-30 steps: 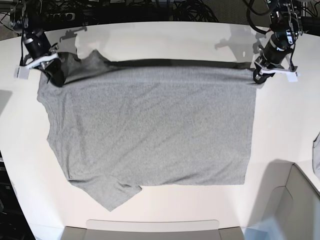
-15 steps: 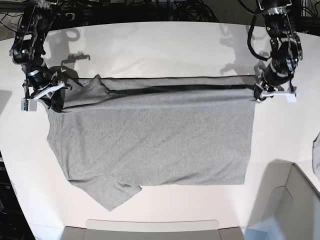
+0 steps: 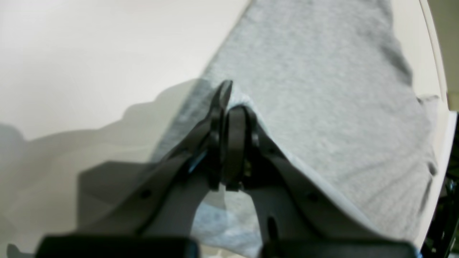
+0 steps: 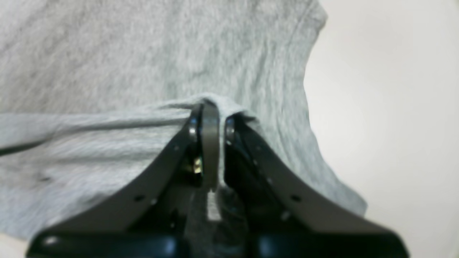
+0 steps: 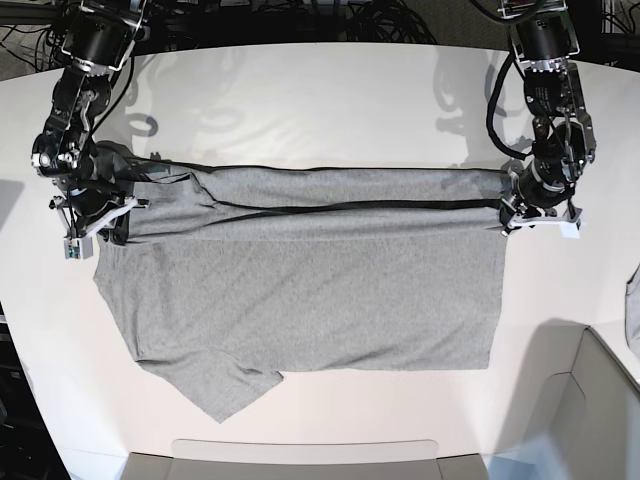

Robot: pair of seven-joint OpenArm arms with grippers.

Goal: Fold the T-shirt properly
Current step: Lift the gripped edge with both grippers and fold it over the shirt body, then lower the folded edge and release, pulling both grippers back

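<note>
Both grippers clamp the T-shirt (image 5: 300, 290) edge.
From the wrist views we see the left gripper (image 3: 229, 107) and right gripper (image 4: 211, 111) pinched shut on fabric; the base view shows the desk (image 5: 320, 95) and far edge folded over.

This looks like a robotics lab set up for recording. A white surface (image 5: 330, 90) with a rounded far edge fills the base view, and two black robot arms (image 5: 75, 110) (image 5: 550, 90) are mounted at its back corners. Behind them, tangled black cables (image 5: 380, 18) lie across a dark floor. A pale bin (image 5: 580, 420) sits at the near right corner.
</note>
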